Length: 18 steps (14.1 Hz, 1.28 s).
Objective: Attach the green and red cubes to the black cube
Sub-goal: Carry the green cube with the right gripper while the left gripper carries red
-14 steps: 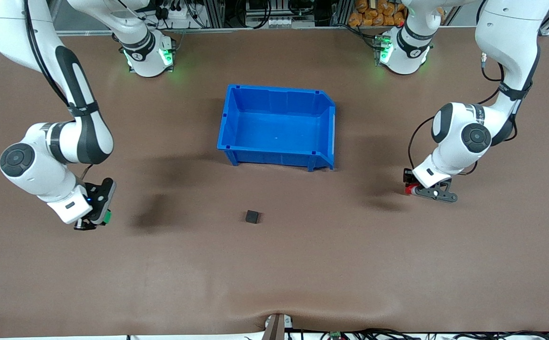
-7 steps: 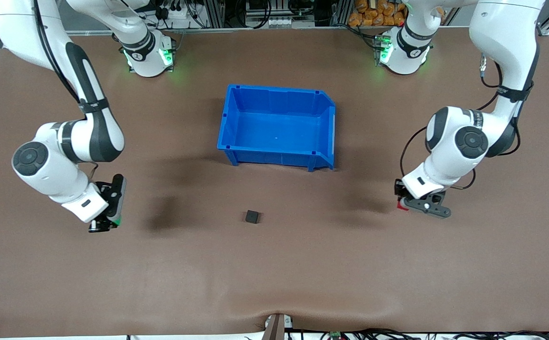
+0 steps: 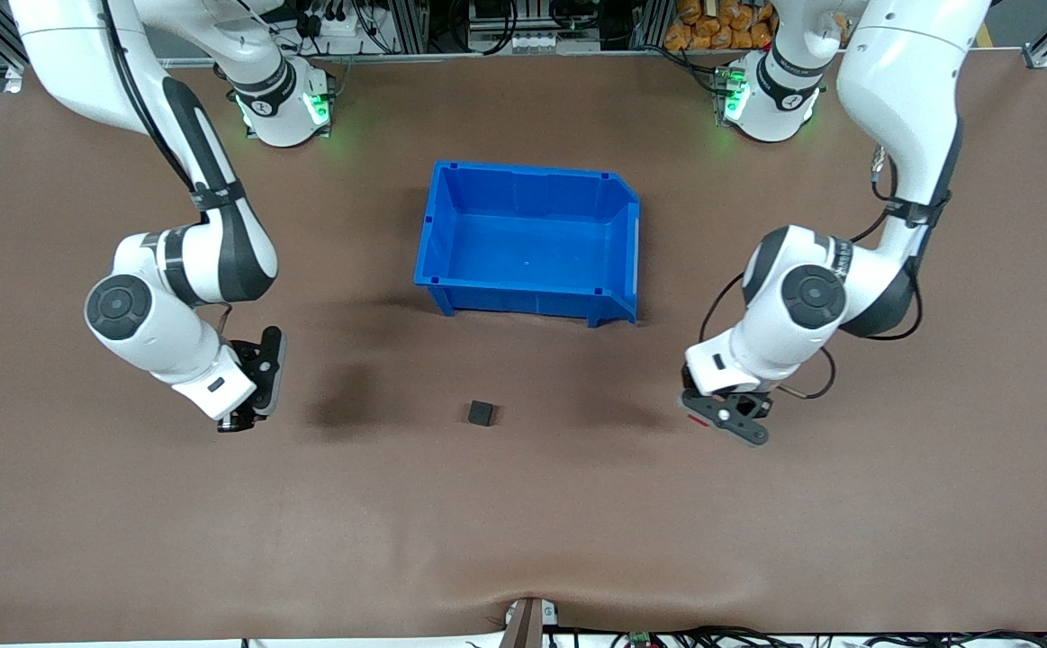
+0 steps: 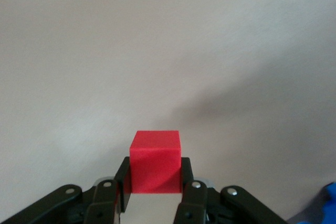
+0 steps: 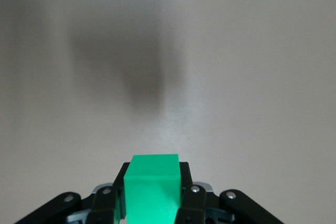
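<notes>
The left arm's black two-finger gripper (image 4: pixel 152 195) is clenched on the small bright red plastic cube (image 4: pixel 155 162), which sits squarely between its fingertips, and in the front view that left gripper (image 3: pixel 703 416) hangs in the air over bare table toward the left arm's end, with only a sliver of red showing at its tip. The right arm's black two-finger gripper (image 5: pixel 151 203) is likewise clamped on the small bright green plastic cube (image 5: pixel 152 186), and in the front view this right gripper (image 3: pixel 239 420) is over bare table toward the right arm's end; the green cube itself is hidden there by the wrist. Between the two, resting alone on the brown table mat (image 3: pixel 523 522), is the small matte black cube (image 3: pixel 481 413), well apart from both grippers and touched by neither. The open-topped blue plastic bin (image 3: pixel 436 225) stands farther from the front camera than the black cube and holds nothing that can be seen. As a judgement of progress: both coloured cubes appear picked up and secure, so the gathering half looks done, while the joining half is not yet begun. What seems left is to carry each held cube to the black cube, press one to each side of it, and let go.
</notes>
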Motion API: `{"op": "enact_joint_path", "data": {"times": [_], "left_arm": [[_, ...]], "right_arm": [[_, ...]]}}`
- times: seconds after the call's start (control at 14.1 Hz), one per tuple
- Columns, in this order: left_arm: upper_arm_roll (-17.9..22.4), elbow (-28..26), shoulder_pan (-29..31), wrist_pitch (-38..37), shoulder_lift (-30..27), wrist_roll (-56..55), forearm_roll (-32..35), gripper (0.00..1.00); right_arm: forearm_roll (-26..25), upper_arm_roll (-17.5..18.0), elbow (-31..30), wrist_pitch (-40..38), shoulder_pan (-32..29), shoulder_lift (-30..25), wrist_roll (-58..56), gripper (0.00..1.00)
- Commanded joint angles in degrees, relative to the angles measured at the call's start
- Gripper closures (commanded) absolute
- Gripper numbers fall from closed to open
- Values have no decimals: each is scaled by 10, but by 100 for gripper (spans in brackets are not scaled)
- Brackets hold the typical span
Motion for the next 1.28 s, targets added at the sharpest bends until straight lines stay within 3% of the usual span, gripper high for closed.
{"op": "enact_joint_path", "data": {"times": [0.0, 0.36, 0.64, 0.92, 1.21], "left_arm": [[3, 62, -29, -45, 30, 6, 12, 100], [6, 160, -79, -97, 90, 46, 15, 100], [11, 229, -116, -97, 146, 181, 17, 100], [17, 273, -141, -88, 187, 317, 16, 100], [9, 314, -160, -82, 230, 378, 15, 100]], "right_arm": [[4, -4, 11, -15, 17, 4, 50, 100], [5, -3, 14, -41, 36, -1, 116, 100], [7, -2, 14, -45, 41, -3, 120, 100], [72, -4, 14, -92, 40, -12, 125, 100], [73, -1, 34, -92, 64, -8, 200, 100]]}}
